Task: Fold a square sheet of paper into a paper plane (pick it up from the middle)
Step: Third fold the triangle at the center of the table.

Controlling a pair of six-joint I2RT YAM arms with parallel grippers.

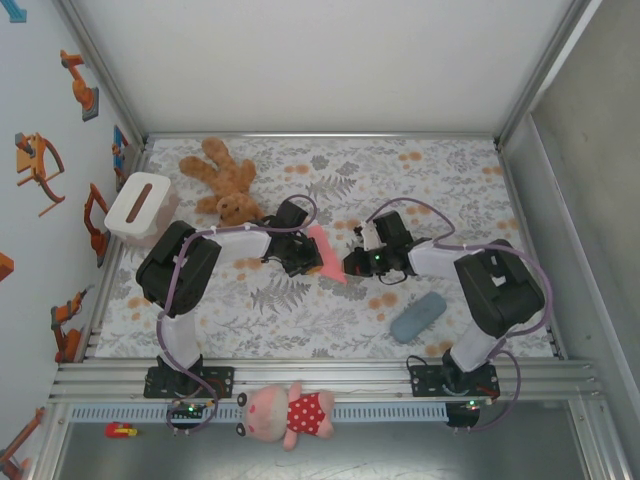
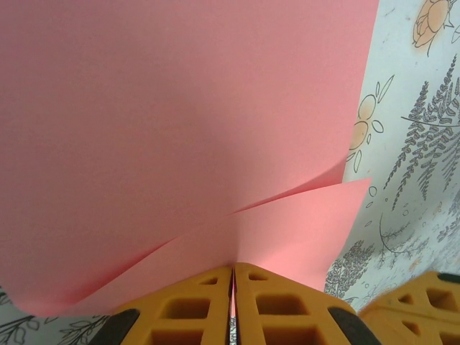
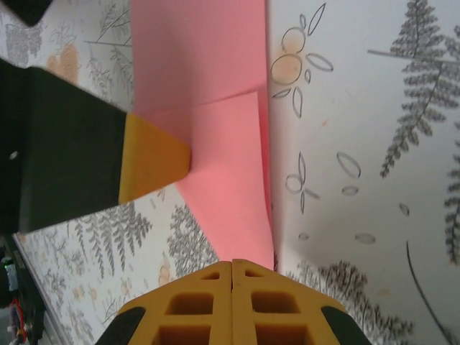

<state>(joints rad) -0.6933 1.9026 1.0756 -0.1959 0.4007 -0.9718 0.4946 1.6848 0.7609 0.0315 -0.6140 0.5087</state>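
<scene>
The salmon-pink sheet of paper [image 1: 326, 248] is partly folded, with overlapping flaps [image 2: 302, 215], and tapers toward the right arm. My left gripper [image 1: 310, 260] [image 2: 233, 267] is shut on its edge, and a pink strip shows in the seam between the fingers. One of its orange fingertips [image 3: 154, 162] meets the paper [image 3: 215, 108] from the left in the right wrist view. My right gripper [image 1: 350, 265] [image 3: 232, 262] is shut at the narrow end of the paper. That end reaches its fingertips, and no paper shows in the seam.
A brown teddy bear [image 1: 225, 180] lies at the back left beside a white box [image 1: 140, 205]. A grey-blue pouch [image 1: 418, 316] lies front right. A pink doll [image 1: 290, 412] sits on the rail in front. The floral mat [image 1: 430, 190] is bare at the back right.
</scene>
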